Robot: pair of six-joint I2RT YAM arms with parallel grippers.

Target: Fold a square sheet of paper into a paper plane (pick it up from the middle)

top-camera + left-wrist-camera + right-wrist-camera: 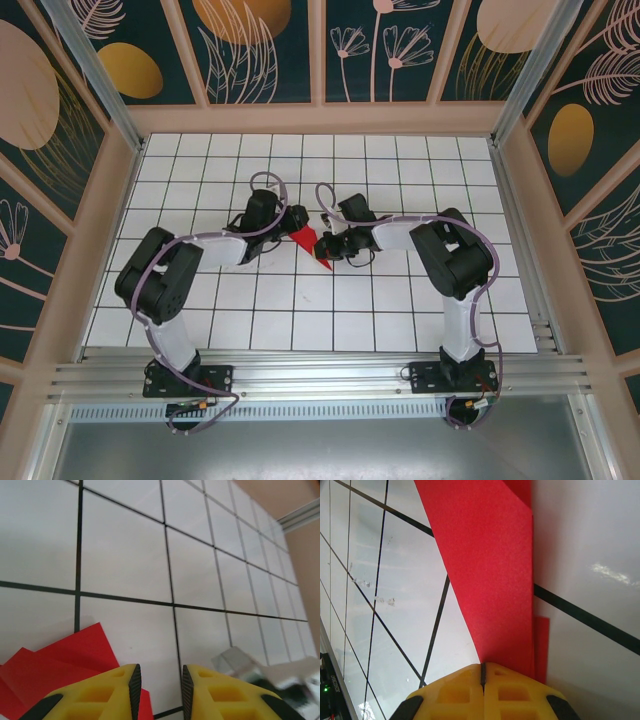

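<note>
The red paper (305, 238) is folded into a slim pointed shape and lies mid-table between both grippers. My right gripper (329, 250) is at its near tip. In the right wrist view this gripper (483, 672) is shut on the paper (485, 570), and a folded layer runs away from the jaws over the tiles. My left gripper (293, 218) is at the paper's far left end. In the left wrist view it (159, 682) stands open with only white tile in the gap. The paper's folded corner (50, 670) lies just left of the left finger (100, 692) and passes under it.
The white grid table (400, 320) is walled by wooden panels. An aluminium rail (320, 375) runs along the near edge by the arm bases. Part of the right arm (270, 667) shows blurred at the lower right of the left wrist view.
</note>
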